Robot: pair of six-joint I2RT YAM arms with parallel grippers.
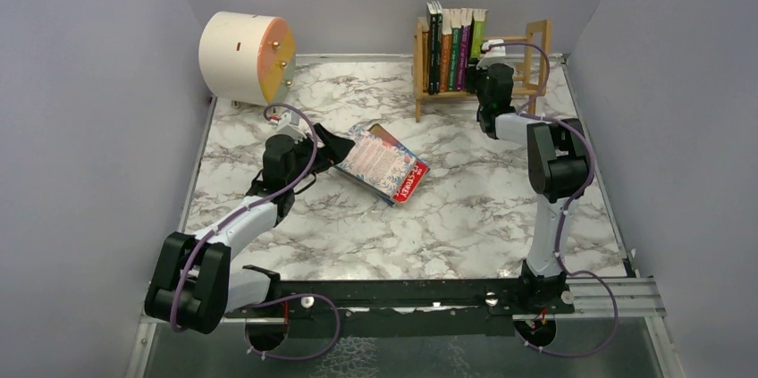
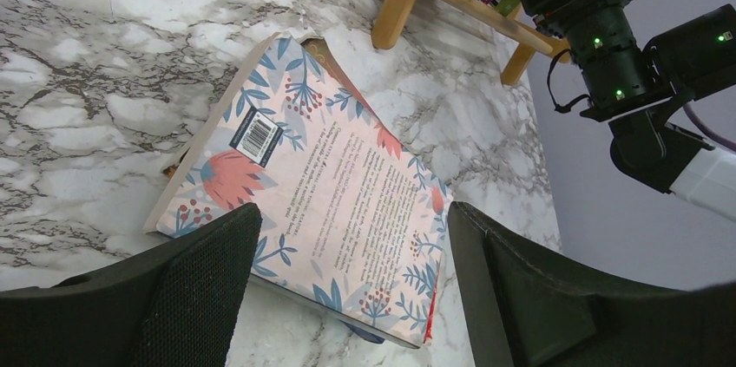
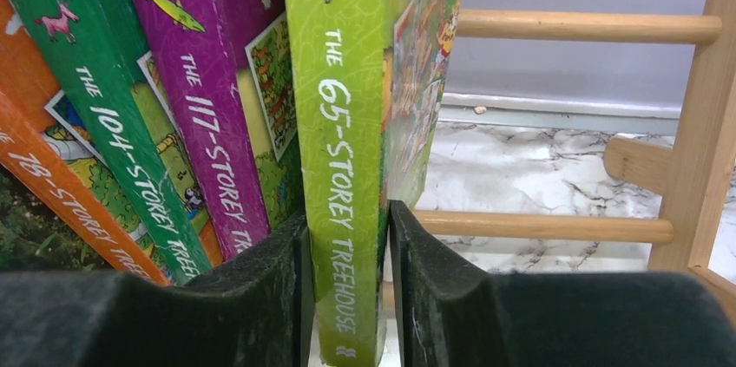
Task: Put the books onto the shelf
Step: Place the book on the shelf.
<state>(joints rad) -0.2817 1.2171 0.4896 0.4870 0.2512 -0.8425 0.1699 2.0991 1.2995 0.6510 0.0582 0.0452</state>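
Left fingers (image 2: pixel 200 289) wide open, straddling floral book (image 2: pixel 330 202) lying on other books on table (image 2: pixel 87 81), lined up for pickup. Right fingers (image 3: pixel 260 298) narrow around green book (image 3: pixel 343 167) spine, upright on shelf (image 3: pixel 573 27) beside purple book (image 3: pixel 217 124); gripping or loosened, cannot tell.

1. My left finger pads (image 2: pixel 204 285) are black and matt, with a fine woven-looking grain.
2. My right finger pads (image 3: pixel 260 289) are the same dull black, slightly fuzzy.
3. The floral book (image 2: pixel 338 202) has a smooth paper cover with a soft sheen.
4. The lime-green book (image 3: pixel 343 167) has a glossy printed spine.
5. The shelf (image 3: pixel 573 27) is pale, smooth, bare wood.
6. The table (image 2: pixel 104 89) is smooth, marble-patterned and faintly shiny.
7. The cylinder (image 1: pixel 232 52) looks matt cream.
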